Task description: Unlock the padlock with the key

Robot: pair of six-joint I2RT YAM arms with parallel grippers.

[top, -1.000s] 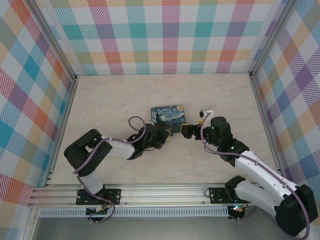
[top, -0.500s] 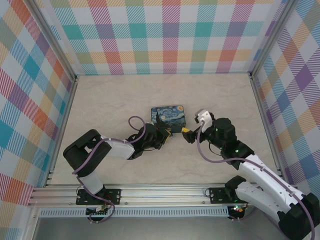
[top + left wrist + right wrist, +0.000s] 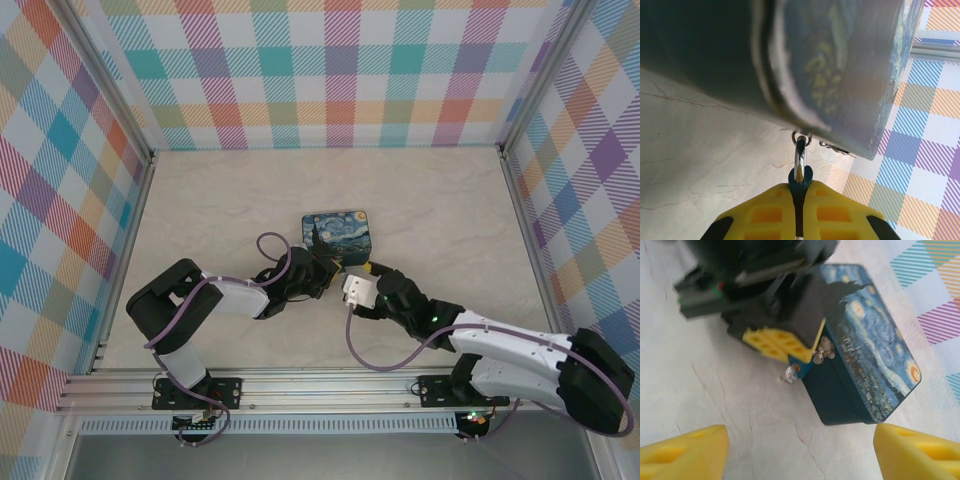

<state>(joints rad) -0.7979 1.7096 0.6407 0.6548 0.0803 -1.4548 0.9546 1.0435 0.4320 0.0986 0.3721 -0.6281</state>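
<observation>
The left gripper (image 3: 800, 200) is clamped tight on the padlock (image 3: 800, 179), yellow pads squeezing the teal body from both sides. The silver shackle (image 3: 799, 152) runs up through a little ring (image 3: 801, 137) on the tin (image 3: 830, 65), so the lock hangs off the tin's near side, about mid-table (image 3: 220, 210). The right gripper (image 3: 801, 440) sits just near-right of that, fingers spread wide with nothing between them, looking straight at the lock. There's a small silvery bit (image 3: 791, 373) right beside the padlock's free end. It could be the key, sitting at or in the keyhole, but honestly it's too small and blurry to call.

So I'd say we're at the key step: one arm steadies the lock, the other lines up to work the key. The lock doesn't look open yet. The next move needs the right fingers to close dead-centre on that tiny sliver and turn it without yanking the lock out of the left's hold. There's very little margin, the thing is minuscule.
</observation>
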